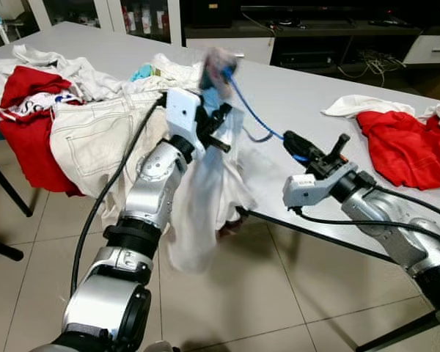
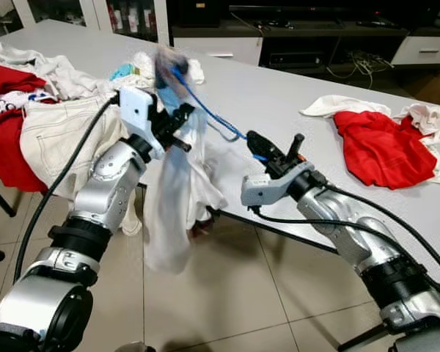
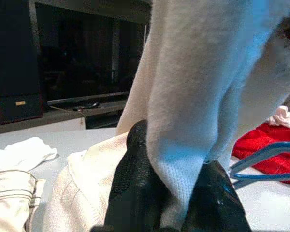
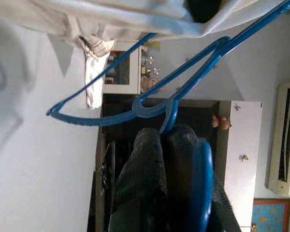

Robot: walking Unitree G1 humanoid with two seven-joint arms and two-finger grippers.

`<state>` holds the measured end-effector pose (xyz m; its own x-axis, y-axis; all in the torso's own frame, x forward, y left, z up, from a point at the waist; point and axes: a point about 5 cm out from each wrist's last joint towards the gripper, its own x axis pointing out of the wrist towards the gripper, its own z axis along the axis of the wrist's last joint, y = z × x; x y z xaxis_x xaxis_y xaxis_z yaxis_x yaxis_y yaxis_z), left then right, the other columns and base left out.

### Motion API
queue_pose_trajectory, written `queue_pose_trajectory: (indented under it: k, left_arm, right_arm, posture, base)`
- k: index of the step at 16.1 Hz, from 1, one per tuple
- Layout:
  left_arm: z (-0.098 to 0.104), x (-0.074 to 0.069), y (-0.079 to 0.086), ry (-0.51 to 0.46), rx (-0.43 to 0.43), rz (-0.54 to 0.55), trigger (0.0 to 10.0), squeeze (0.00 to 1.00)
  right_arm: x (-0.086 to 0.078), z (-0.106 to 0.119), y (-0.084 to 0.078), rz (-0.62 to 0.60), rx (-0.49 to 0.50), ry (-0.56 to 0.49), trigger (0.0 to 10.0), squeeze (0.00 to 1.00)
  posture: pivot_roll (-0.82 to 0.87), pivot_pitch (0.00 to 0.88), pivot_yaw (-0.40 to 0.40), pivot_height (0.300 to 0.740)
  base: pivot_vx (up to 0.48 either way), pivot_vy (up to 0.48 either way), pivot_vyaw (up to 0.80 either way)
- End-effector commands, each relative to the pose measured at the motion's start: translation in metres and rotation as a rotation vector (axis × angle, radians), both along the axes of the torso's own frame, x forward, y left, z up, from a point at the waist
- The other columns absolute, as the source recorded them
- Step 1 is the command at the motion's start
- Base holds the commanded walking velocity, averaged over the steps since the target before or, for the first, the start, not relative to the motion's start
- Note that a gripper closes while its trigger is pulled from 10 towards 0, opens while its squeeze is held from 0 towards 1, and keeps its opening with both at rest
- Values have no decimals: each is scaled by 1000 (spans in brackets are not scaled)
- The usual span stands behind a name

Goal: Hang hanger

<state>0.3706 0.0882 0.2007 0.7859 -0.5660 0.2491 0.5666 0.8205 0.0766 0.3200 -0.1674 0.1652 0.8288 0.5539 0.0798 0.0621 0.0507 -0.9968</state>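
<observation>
The right gripper [image 4: 159, 145] pinches the hook of the thin blue wire hanger [image 1: 253, 110]. The hanger runs up and away to the soft white shirt [image 1: 209, 198], which the left gripper [image 3: 176, 193] is clamped on.

Your left arm [image 1: 143, 213] was raised, elbow bent, forearm angled up. Left gripper [image 1: 214, 126] pointed forward at chest height, fingers [image 3: 135, 188] clamped on cloth. Your right arm [image 1: 396, 227] reached in from right, forearm low, wrist turned inward. Right gripper [image 1: 297, 143] pointed toward left one, fingers [image 4: 145, 188] pressed together on hanger hook.
</observation>
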Motion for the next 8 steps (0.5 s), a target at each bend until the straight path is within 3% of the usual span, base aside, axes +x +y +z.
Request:
queue_pose_trajectory:
  k: [1,3,4,5,6,8]
  left_arm:
    - [19,0,3,-75,-16,0,10000,0]
    - [21,-1,3,-69,-40,-12,10000,0]
    - [21,-2,6,-75,-70,-11,10000,537]
    - [21,-1,6,-75,-70,-8,10000,537]
    - [17,0,8,-59,-72,1,10000,1000]
    - [7,1,8,-23,-46,20,10000,1000]
  right_arm:
    - [4,-16,-21,-116,-79,61,10000,0]
    - [10,-12,-24,-149,-59,44,10000,0]
    - [13,-11,-23,-151,-42,36,10000,0]
    - [13,-11,-23,-151,-39,36,10000,0]
    - [15,-11,-21,-152,-24,38,10000,0]
    - [16,-12,-16,-150,10,50,10000,0]
  posture:
    - [-61,0,0,740]
    - [-58,0,-1,740]
    - [-56,0,-2,740]
    - [-55,0,-3,740]
    - [-55,0,-3,740]
    - [-55,0,-5,740]
  base:
    - [0,0,0]
    - [0,0,0]
    - [0,0,0]
    - [0,0,0]
    - [0,0,0]
    - [0,0,0]
